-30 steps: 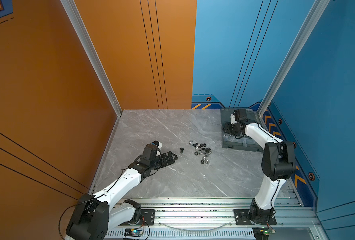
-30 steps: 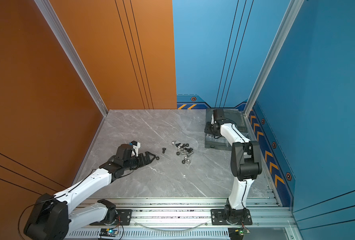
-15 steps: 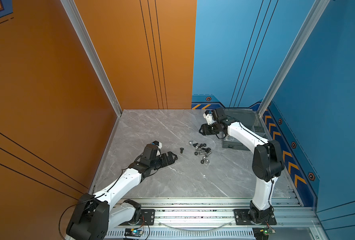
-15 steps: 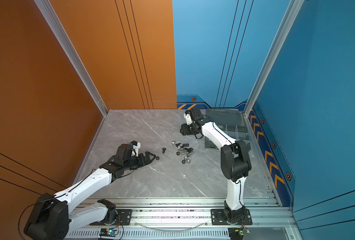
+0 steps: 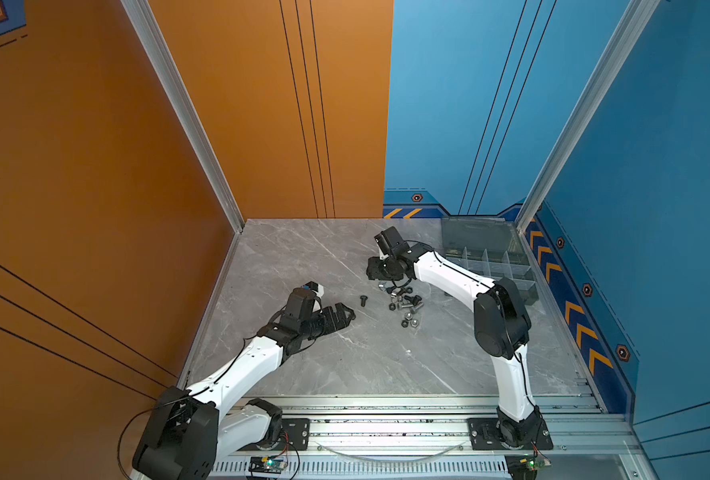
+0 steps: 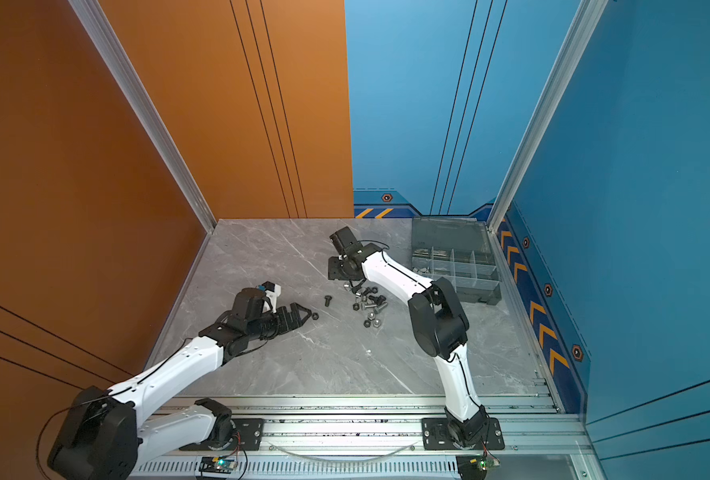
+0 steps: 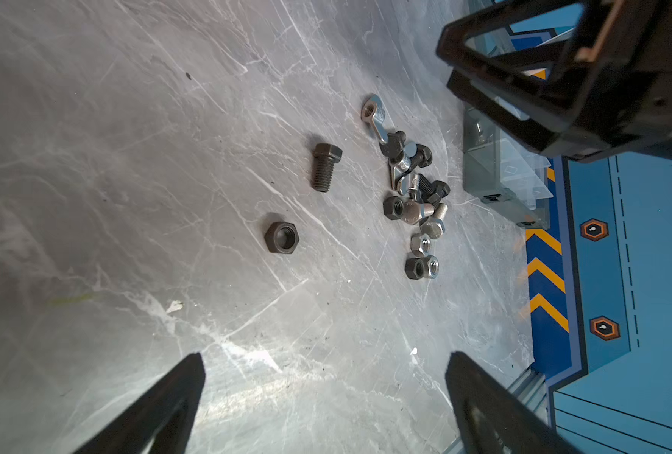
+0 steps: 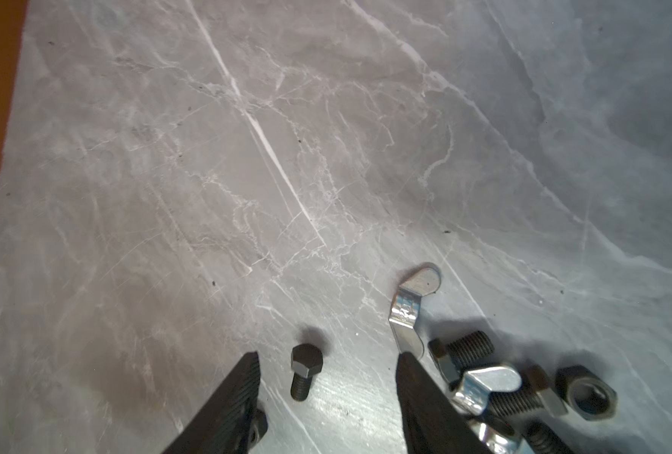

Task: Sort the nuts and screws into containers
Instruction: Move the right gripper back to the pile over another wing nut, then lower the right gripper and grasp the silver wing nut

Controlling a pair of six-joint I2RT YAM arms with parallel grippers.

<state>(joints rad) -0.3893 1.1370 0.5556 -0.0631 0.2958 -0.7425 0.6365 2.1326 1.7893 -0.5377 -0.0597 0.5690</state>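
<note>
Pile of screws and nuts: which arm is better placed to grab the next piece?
Right. The right gripper hovers open at the pile with a wing nut beside it, and the organiser is on its side. The left gripper, also open, sits farther off by a stray black nut.

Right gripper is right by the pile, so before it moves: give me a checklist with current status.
1. Jaws of right gripper open, empty: ok.
2. Lone black bolt apart from the pile: ok.
3. Silver wing nut clear of right gripper: cannot tell; they meet in the wrist view.
4. The lid of organiser box open: ok.
5. Jaws of left gripper open, empty, away from the pile: ok.
</note>
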